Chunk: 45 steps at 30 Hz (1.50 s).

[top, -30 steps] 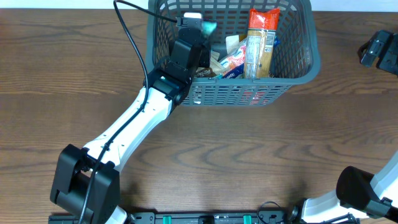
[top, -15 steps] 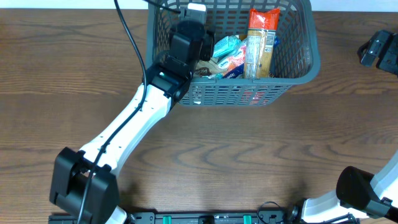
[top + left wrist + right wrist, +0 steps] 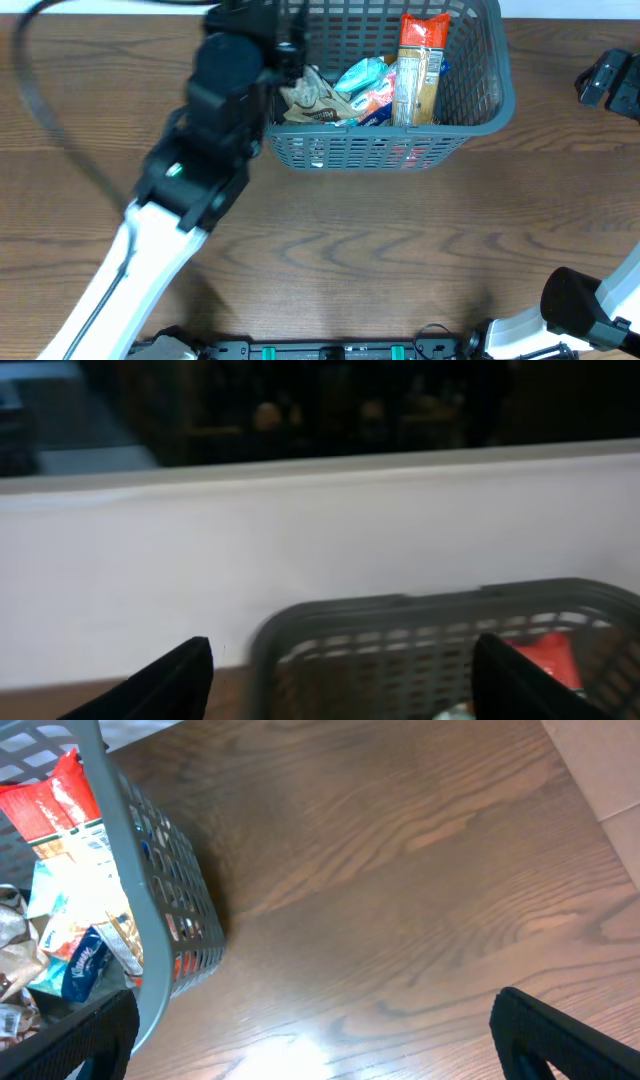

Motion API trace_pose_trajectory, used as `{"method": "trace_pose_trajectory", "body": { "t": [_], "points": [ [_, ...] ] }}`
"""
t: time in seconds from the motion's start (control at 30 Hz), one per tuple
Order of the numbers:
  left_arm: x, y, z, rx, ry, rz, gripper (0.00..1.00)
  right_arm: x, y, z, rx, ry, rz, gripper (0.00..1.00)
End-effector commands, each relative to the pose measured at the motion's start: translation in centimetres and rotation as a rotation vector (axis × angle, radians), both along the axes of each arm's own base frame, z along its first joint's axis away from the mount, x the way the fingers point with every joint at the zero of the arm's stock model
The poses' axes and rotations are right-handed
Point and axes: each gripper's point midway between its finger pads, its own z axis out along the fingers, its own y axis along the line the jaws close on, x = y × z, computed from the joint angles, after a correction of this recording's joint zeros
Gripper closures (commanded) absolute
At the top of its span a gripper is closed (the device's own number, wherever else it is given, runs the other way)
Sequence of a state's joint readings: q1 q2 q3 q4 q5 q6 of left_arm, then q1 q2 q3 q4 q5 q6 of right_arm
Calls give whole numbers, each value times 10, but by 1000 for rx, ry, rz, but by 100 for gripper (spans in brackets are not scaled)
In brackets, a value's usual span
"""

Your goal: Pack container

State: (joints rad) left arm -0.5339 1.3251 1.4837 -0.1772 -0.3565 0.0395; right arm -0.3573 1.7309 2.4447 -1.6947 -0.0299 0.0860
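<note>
Above the left end of the container, which sat on the surface holding snack packets, my left pincer hung wide and empty, probably to clear the rim, while my right pincer gaped empty beyond its right side.

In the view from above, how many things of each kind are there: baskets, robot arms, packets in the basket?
Basket: 1
Robot arms: 2 (left arm, right arm)
Packets that show clearly: 4 (brown packet, teal packet, pink packet, tall orange-topped packet)
Total: 7
</note>
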Motion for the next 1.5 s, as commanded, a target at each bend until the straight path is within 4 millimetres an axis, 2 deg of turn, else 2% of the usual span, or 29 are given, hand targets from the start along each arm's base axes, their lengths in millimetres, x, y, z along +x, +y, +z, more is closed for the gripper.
{"method": "trace_pose_trajectory", "body": {
  "t": [0.0,0.07,0.17,0.3,0.47,0.63,0.87,1.0,1.23,1.47],
  "points": [
    [-16,30,10,35,-1,111,22,0,0,-1,2,6,11,1],
    [-30,38,10,51,24,110,19,1,7,0,20,-5,56,1],
    [-52,51,8,74,60,109,14,3,29,7,54,-48,201,1],
    [-81,68,9,72,85,111,9,-8,38,23,40,-99,232,1],
    [-118,90,9,77,108,112,4,-39,50,54,-10,-194,238,1],
    [-149,108,4,51,138,120,2,-77,64,69,-43,-254,244,1],
    [-175,124,0,45,150,122,1,-125,87,55,-23,-261,261,1],
    [-182,128,-3,51,159,122,1,-146,101,45,3,-267,282,1],
    [-189,132,-24,109,244,124,1,-180,119,18,47,-264,285,1],
    [-192,133,-32,129,275,120,1,-195,127,-11,90,-215,285,1]
  ]
}}
